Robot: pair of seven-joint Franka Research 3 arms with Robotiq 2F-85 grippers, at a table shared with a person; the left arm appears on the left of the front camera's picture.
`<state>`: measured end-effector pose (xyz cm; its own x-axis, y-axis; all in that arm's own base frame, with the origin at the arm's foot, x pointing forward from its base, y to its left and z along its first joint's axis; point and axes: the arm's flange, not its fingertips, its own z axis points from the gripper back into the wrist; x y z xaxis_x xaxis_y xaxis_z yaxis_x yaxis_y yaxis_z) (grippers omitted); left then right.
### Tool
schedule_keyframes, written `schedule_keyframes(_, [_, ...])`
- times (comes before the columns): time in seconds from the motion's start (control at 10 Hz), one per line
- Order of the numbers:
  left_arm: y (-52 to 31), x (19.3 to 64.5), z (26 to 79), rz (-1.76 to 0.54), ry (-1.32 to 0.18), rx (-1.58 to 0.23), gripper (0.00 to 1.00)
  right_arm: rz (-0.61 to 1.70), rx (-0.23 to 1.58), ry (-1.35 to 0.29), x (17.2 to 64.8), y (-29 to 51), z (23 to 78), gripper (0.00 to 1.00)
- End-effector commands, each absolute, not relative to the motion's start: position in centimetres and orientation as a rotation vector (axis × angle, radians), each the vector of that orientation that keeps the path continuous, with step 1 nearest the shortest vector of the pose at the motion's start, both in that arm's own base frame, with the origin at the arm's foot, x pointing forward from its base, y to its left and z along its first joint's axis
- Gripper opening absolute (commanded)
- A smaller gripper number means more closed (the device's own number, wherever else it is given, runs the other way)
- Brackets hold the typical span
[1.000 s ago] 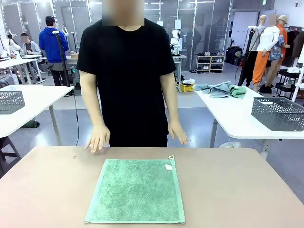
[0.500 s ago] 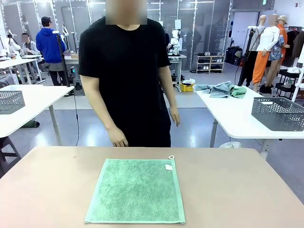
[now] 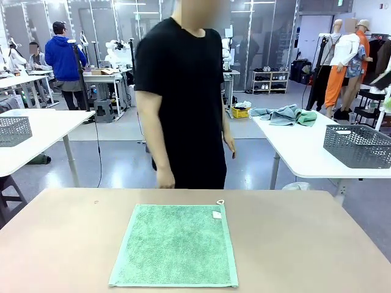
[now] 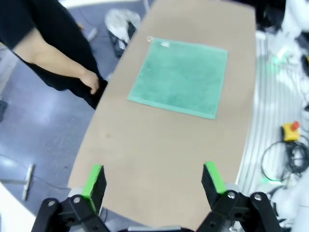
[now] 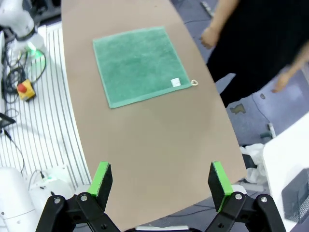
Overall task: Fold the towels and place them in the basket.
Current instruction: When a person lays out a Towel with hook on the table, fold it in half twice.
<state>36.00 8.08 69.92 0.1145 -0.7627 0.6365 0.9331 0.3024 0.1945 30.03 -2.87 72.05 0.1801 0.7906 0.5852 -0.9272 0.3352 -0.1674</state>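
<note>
Green towel [image 3: 175, 244] (white label [image 3: 217, 214] unreadable).

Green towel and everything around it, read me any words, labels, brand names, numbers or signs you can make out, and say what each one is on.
No text here can be read.
White tag at the far corner of the mint green towel: too small and blurred to read in the front view and both wrist views.
</note>
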Motion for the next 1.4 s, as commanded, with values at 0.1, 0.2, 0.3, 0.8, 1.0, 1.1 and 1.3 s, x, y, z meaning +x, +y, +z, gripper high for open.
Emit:
schedule_keyframes(0.1, [1.1, 37.5, 64.3, -1.391, -0.573, -0.226, 1.00, 1.326, 0.195, -0.504, 32.1, 4.2, 69.5, 1.00])
schedule_keyframes(0.2, [-1.5, 37.8, 61.9, -1.428, -0.517, -0.218, 1.00, 1.345, 0.182, -0.454, 32.7, 7.0, 68.1, 1.00])
schedule_keyframes(0.3, [-3.7, 38.0, 59.6, -1.456, -0.464, -0.189, 1.00, 1.351, 0.147, -0.397, 33.4, 9.6, 66.4, 1.00])
schedule_keyframes(0.8, [-7.8, 37.6, 51.7, -1.471, -0.337, -0.150, 1.00, 1.247, -0.002, -0.354, 36.5, 17.6, 56.2, 1.00])
schedule_keyframes(1.0, [-7.7, 37.9, 50.6, -1.449, -0.340, -0.137, 1.00, 1.269, 0.011, -0.316, 36.6, 18.4, 54.4, 1.00])
schedule_keyframes(1.1, [-7.7, 38.1, 50.2, -1.435, -0.345, -0.141, 1.00, 1.279, 0.027, -0.308, 36.5, 18.6, 54.0, 1.00])
schedule_keyframes(1.3, [-7.5, 37.7, 50.8, -1.460, -0.339, -0.166, 1.00, 1.293, 0.024, -0.310, 36.6, 18.6, 53.9, 1.00])
